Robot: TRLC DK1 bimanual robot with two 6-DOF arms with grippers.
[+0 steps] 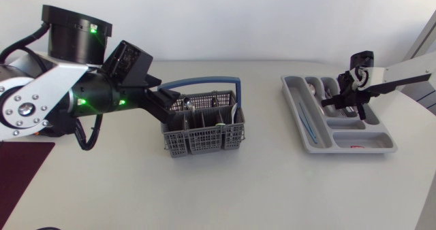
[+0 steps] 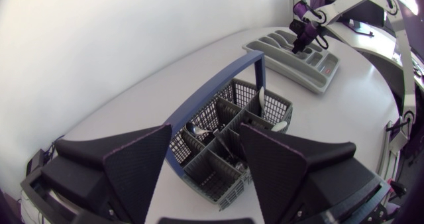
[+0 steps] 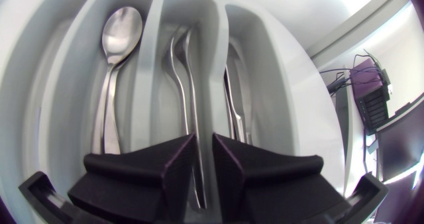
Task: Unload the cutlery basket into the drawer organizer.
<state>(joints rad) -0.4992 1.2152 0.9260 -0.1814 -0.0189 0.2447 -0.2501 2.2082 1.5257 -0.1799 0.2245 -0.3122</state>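
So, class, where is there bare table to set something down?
Bare table lies between the cutlery basket and the drawer organizer, and in front of both. Crowded: the left hand at the basket, the right hand over the organizer.

Nothing legible here tbh. The only thing that even looks like print is a small red mark (image 1: 357, 147) on the drawer organizer (image 1: 293, 106), sitting in the short crosswise compartment at its near end. From the head view it's just a red speck with maybe a bit of white in it. The left wrist view catches it too, at the same end of the organizer, but it's still only a red smudge from that far off. Can't make out any letters or numbers on it.
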